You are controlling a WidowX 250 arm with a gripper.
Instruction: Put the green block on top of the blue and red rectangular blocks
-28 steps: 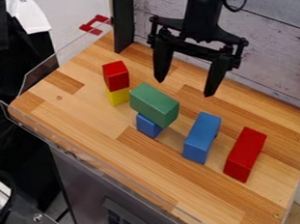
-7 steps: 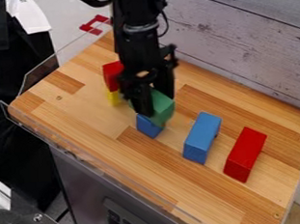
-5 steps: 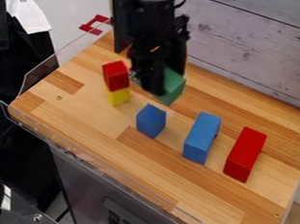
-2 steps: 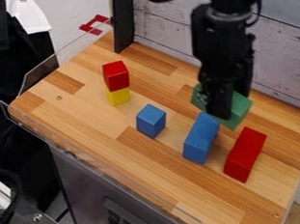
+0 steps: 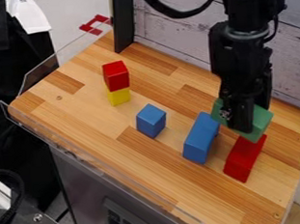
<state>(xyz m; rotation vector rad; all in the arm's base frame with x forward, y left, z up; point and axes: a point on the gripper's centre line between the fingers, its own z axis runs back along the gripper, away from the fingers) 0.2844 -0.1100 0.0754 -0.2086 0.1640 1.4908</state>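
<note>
Operator, your black arm (image 5: 251, 2) is hanging from the view's top edge, right of centre, its cable (image 5: 187, 13) looping out leftward. Your wrist (image 5: 241, 47) is pointing steeply downward. Below it, your hand (image 5: 251, 112) is pointing down, its two fingers (image 5: 244, 118) clamping.

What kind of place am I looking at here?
Probably a robotics lab or test station: a robot gripper holds a green block over a wooden counter, and a plank panel stands behind.
</note>
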